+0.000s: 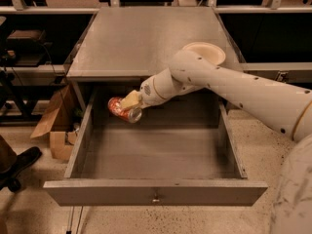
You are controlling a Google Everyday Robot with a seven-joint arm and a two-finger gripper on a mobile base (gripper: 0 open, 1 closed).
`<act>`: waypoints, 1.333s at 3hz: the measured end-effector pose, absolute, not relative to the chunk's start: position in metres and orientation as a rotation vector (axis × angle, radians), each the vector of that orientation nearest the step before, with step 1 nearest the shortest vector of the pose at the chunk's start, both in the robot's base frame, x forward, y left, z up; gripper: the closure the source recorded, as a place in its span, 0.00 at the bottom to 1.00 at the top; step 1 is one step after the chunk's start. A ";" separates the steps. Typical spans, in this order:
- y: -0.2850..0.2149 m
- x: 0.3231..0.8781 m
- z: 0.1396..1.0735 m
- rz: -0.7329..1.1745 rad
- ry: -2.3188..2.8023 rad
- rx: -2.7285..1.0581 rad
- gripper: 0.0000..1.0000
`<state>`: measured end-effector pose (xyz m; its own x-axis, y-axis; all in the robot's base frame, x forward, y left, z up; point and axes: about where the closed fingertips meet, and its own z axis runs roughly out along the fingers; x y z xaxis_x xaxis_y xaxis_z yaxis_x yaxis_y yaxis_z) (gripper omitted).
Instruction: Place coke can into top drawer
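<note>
The coke can (121, 109), red-orange with a silver end, lies on its side in my gripper (129, 102), held in the air over the back left of the open top drawer (155, 193). The gripper is shut on the can, its cream fingers (130, 100) clamped across the can's body. The drawer is pulled fully out; its grey front panel carries a small metal knob (155, 198) at its centre. My white arm (229, 84) reaches in from the right, across the drawer's back right corner.
A cream-white round bowl (205, 51) sits on the grey cabinet top (141, 38) at its right edge, partly behind my arm. A cardboard box (53, 126) lies on the floor left of the drawer. A dark shoe (17, 167) shows at lower left.
</note>
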<state>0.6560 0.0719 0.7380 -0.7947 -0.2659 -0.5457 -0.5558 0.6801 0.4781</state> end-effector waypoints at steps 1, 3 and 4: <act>0.089 0.659 0.727 0.913 2.465 -0.608 0.91; 0.112 0.661 0.719 0.894 2.453 -0.600 0.50; 0.113 0.660 0.715 0.879 2.460 -0.594 0.27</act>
<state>0.6600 0.1126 0.7148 -0.8018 -0.2393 -0.5476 -0.5322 0.7028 0.4721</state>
